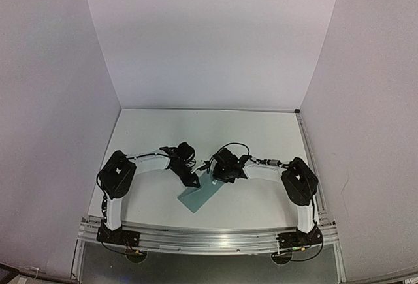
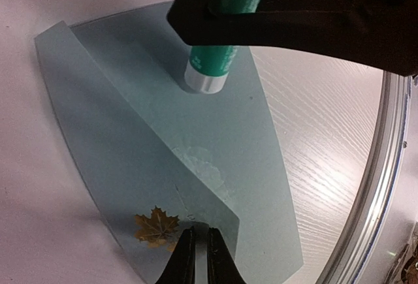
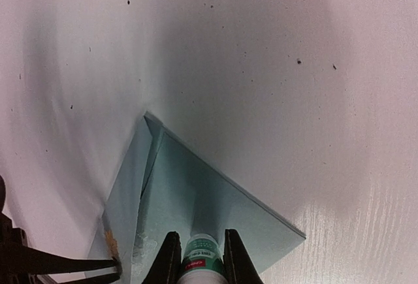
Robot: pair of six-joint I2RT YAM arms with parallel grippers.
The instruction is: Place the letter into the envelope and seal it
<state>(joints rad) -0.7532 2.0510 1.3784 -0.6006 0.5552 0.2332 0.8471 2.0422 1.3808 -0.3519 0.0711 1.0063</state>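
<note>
the left fingers (image 2: pixel 185 264) are clenched on the tip of the flap of the envelope (image 2: pixel 144 134). the right fingers (image 3: pixel 168 261) are clamped around a green glue stick (image 3: pixel 201 254), its white end set down on the teal paper.

the bench (image 1: pixel 261 134) is white with a faint wood grain, and small dark specks show on it in the right wrist view. plain white panels (image 1: pixel 209 36) close it in at the far side and on the left and right. an aluminium rail (image 1: pixel 215 238) runs along the near edge under the arm bases.

the envelope lies on the bench between the two arms, towards the near side, with one long crease running across it. from above, both arms cover its far part. the letter shows in no view, and i cannot tell whether it is inside.

a gold leaf sticker (image 2: pixel 157 226) sits by the flap tip, beside a faint pale patch i cannot make out. the glue stick's label carries white print and a red patch, too small to read.
</note>
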